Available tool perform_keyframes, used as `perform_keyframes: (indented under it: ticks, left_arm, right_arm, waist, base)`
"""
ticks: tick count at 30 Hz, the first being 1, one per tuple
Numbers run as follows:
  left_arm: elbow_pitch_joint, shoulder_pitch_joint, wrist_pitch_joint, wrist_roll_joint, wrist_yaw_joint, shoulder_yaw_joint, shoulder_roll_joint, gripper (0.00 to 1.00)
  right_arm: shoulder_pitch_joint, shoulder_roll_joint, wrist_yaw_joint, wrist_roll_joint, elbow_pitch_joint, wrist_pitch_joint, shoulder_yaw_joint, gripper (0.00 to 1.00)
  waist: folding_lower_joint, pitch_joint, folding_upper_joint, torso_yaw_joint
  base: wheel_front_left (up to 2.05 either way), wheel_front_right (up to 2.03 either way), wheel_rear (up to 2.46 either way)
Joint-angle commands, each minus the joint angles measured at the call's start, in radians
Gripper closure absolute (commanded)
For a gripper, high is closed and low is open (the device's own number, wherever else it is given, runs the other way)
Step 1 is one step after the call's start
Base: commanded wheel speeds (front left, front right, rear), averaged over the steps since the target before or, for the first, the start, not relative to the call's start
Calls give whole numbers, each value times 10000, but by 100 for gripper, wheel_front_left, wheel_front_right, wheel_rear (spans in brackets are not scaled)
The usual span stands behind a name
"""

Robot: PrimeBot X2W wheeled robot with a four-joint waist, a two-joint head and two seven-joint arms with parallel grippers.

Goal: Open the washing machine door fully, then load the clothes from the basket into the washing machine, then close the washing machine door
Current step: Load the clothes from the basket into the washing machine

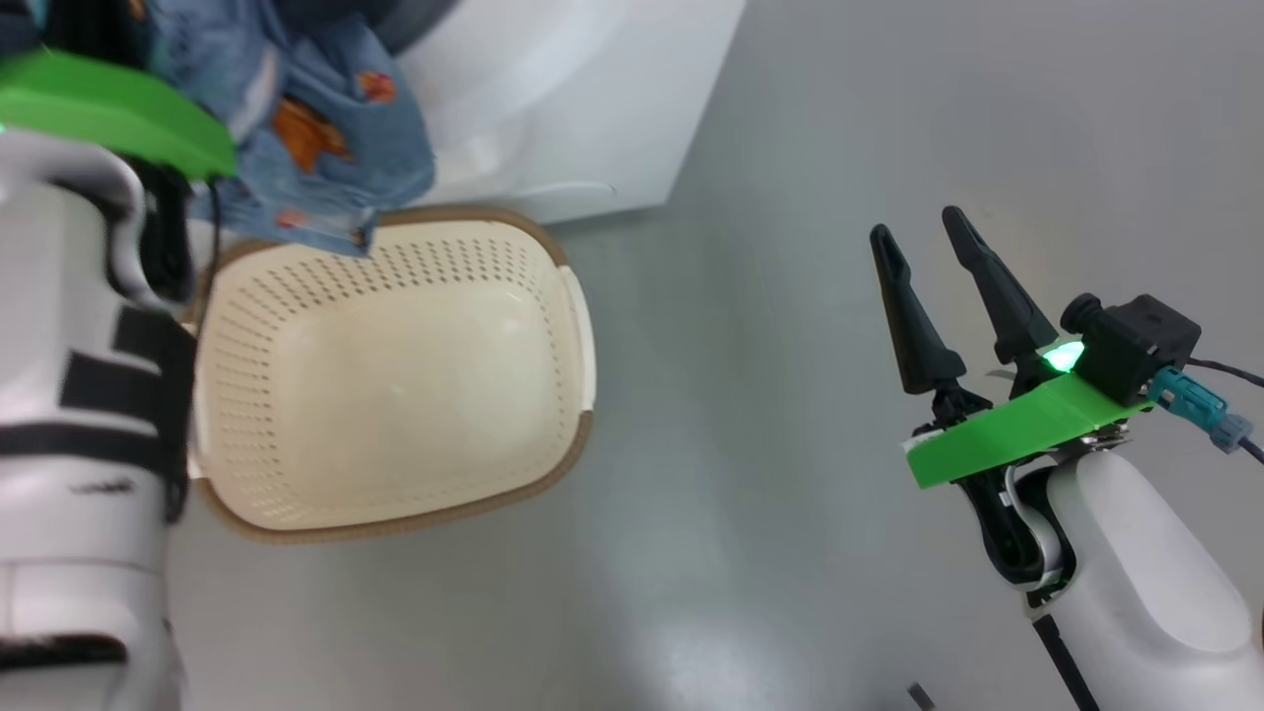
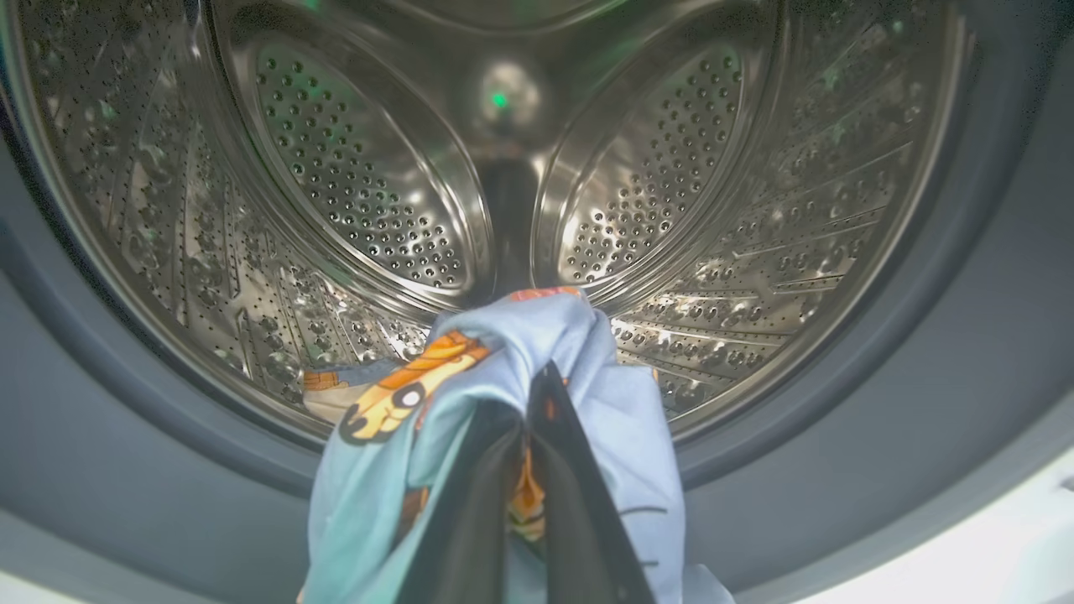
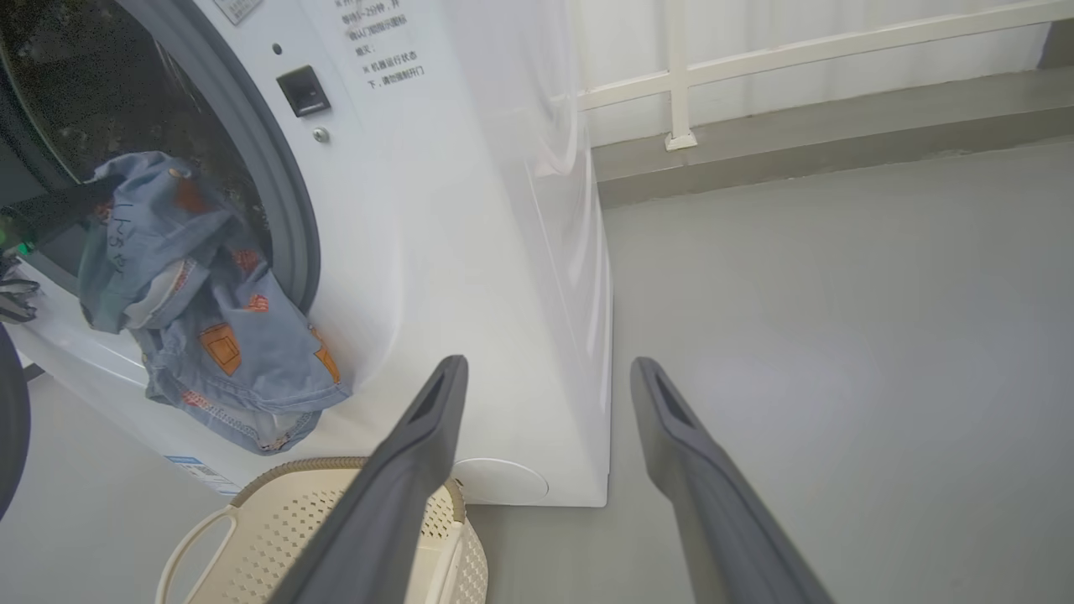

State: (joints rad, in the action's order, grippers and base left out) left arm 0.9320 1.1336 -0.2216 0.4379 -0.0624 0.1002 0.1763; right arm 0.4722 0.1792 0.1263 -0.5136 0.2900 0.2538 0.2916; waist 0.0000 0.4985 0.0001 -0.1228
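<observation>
Head view: the basket (image 1: 296,296) sits on the floor (image 1: 790,415) at centre left with its bottom bare. It is just beside the white machine (image 1: 573,118) at the top, so cloth needs only a short lift. The clothes (image 1: 316,128), blue with orange prints, hang at the upper left over the basket's far rim, next to the left arm (image 1: 69,346). The right hand (image 1: 916,222) is at the right, well apart from both, with its fingers spread and holding nothing. It looks parked out of the way while the other arm loads.

Left wrist view: the left hand (image 2: 524,403) rises from the bottom centre, its fingers pressed together on a fold of blue cloth that bunches over them. The fingers point into the steel drum (image 2: 361,184), which is framed by the grey ring (image 2: 965,403), so the bundle seems bound for the inside. A scrap of printed cloth shows at the drum's lower edge, left of the fingers. Whether it is a separate garment cannot be told.

Right wrist view: the right hand's fingers stand wide at the bottom, aimed at the machine's corner and bare floor. At the left, the clothes droop from the open mouth over the ring and down the white front, above the basket at the bottom left. Much of the bundle hangs outside, so a deeper push looks needed before release. Ends left over the ring would likely hinder closing.
</observation>
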Motion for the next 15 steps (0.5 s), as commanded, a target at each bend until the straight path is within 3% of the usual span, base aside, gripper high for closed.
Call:
perform_keyframes:
  ticks: [1,15]
  left_arm:
    - [133,561,-129,-116,-36,-172,552,100]
    - [1597,3418,-373,-719,195,171,1213,100]
  right_arm:
    - [77,-102,44,-10,-283,80,196,0]
    - [217,-370,44,45,-674,80,125,0]
  waist:
    - [0,775,-1,-661]
    - [0,2103,-1,-1391]
  base:
    - [0,0,0]
    - [0,0,0]
